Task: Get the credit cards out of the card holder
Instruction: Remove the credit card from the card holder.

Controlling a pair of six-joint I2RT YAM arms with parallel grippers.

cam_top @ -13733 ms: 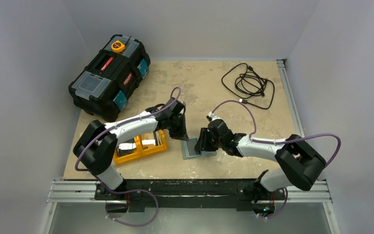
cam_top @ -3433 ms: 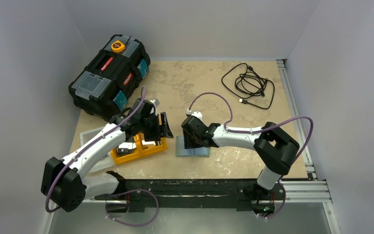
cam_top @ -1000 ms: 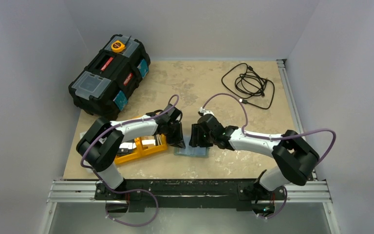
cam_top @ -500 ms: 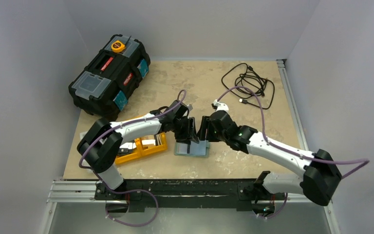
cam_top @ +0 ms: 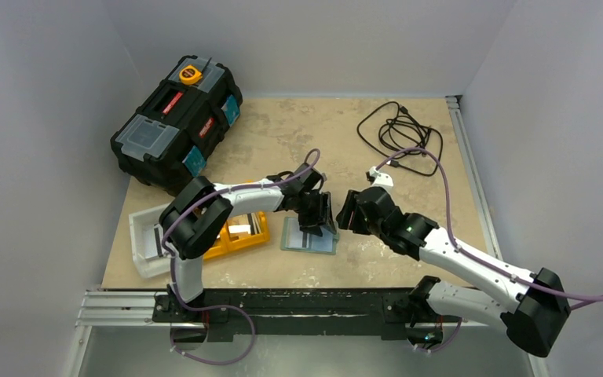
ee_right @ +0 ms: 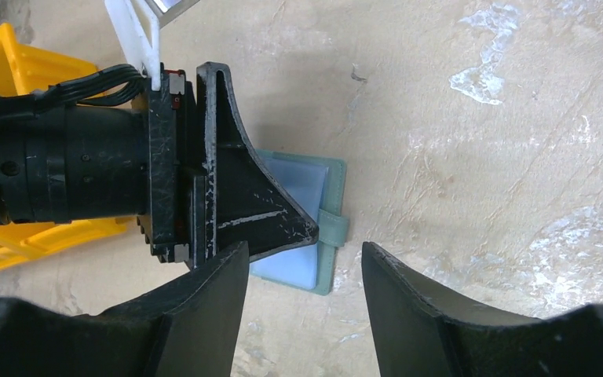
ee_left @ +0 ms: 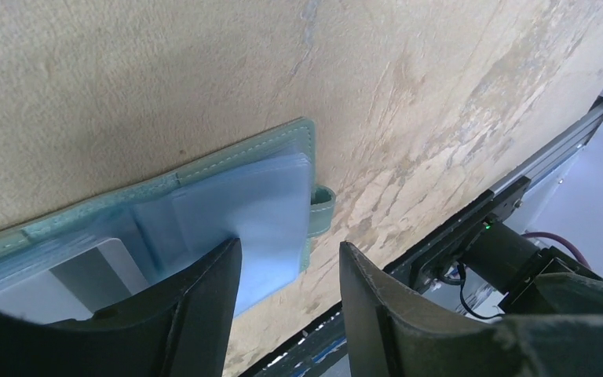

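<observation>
The card holder lies open on the table, grey-green with a pale blue lining. In the left wrist view it shows a whitish credit card tucked in a pocket at its left. My left gripper is open and empty, low over the holder's right half. Its fingers straddle the lining's edge by the strap loop. My right gripper is open and empty, just right of the holder. The right wrist view shows the holder partly under the left gripper's finger.
An orange two-compartment tray with pale items sits left of the holder, and a white tray lies further left. A black toolbox stands at the back left. A coiled black cable lies at the back right.
My right gripper has drawn back to the right, off the holder. My left gripper has moved right across the holder to its right edge. The left arm's elbow swung in, uncovering the white tray.
</observation>
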